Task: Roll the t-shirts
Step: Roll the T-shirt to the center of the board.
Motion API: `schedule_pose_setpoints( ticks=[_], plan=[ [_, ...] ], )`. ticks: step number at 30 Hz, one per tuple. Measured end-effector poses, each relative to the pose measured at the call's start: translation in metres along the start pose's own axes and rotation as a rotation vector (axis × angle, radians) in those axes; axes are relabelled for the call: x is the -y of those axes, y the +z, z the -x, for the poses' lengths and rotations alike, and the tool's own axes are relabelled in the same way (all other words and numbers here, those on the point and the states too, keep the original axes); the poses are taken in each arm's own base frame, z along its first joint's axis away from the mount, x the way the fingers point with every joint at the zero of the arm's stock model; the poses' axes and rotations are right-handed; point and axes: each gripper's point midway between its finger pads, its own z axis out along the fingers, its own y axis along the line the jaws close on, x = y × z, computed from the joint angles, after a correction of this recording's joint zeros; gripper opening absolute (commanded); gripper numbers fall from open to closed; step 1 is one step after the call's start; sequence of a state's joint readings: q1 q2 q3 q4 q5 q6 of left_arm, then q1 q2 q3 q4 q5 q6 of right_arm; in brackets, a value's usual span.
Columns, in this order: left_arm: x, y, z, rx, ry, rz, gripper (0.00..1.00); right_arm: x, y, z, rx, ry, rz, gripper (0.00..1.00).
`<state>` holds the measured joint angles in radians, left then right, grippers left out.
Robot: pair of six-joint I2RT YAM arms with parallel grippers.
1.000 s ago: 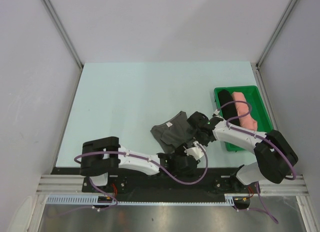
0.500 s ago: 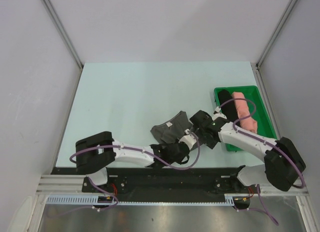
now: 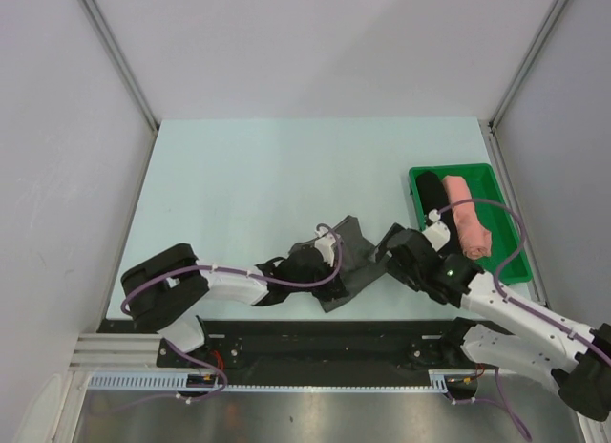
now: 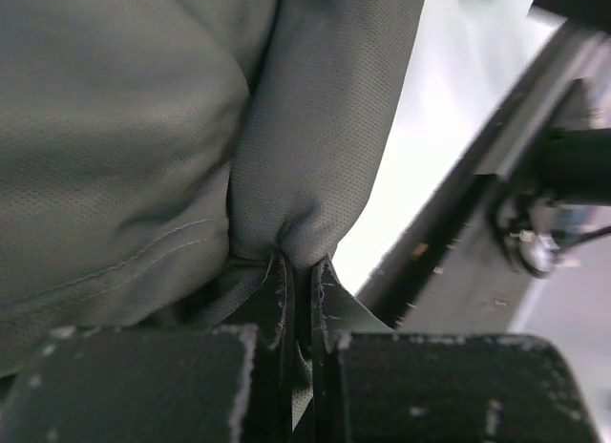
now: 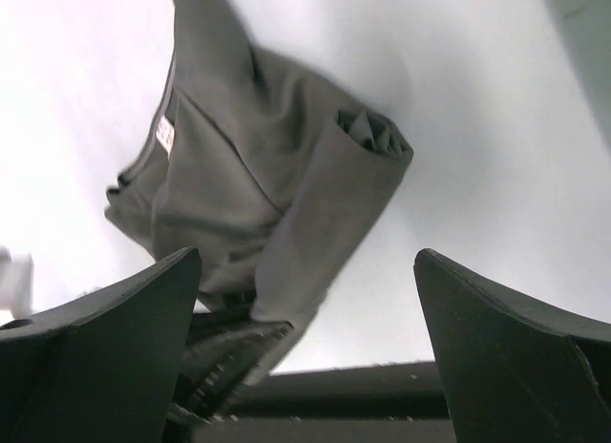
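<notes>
Grey t-shirt (image 4: 143, 128) in outstretched left tool (image 4: 301, 276)

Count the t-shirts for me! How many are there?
3. The grey t-shirt lies crumpled left of the green tray, pinched by the left tool. The black roll and the pink roll lie side by side inside that tray. Others could hide underneath.

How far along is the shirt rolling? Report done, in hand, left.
Done: the black roll and the pink roll lie in the green tray. In hand: the left gripper is shut on a fold of the grey t-shirt; the right gripper is open, holding nothing. Left: the grey t-shirt is bunched, not rolled.
</notes>
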<state>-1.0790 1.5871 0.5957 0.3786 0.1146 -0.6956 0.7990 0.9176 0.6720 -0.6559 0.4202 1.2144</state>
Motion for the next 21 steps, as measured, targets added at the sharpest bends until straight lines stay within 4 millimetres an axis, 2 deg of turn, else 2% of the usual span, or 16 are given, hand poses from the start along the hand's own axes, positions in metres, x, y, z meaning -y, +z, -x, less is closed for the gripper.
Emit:
schedule_pose_setpoints(
  ticks=[4, 7, 9, 13, 17, 21],
  plan=[
    [0.006, -0.005, -0.007, -0.043, -0.14, -0.071, 0.01, 0.009, -0.006, -0.02, -0.016, -0.045, 0.037, 0.98],
    [0.008, -0.009, -0.014, -0.085, -0.234, -0.116, 0.02, 0.013, -0.005, -0.03, -0.025, -0.059, 0.052, 0.93],
    [0.009, -0.009, -0.015, -0.108, -0.285, -0.136, 0.02, 0.017, -0.003, -0.036, -0.03, -0.056, 0.054, 0.88],
    [0.01, -0.009, -0.017, -0.141, -0.348, -0.158, 0.02, 0.027, 0.006, -0.046, -0.045, -0.054, 0.025, 0.86],
    [0.008, -0.01, -0.016, -0.161, -0.388, -0.17, 0.02, 0.026, 0.015, -0.052, -0.051, -0.048, 0.002, 0.82],
    [0.006, -0.011, -0.016, -0.172, -0.403, -0.181, 0.04, 0.024, 0.021, -0.052, -0.048, -0.038, -0.004, 0.62]
  ],
)
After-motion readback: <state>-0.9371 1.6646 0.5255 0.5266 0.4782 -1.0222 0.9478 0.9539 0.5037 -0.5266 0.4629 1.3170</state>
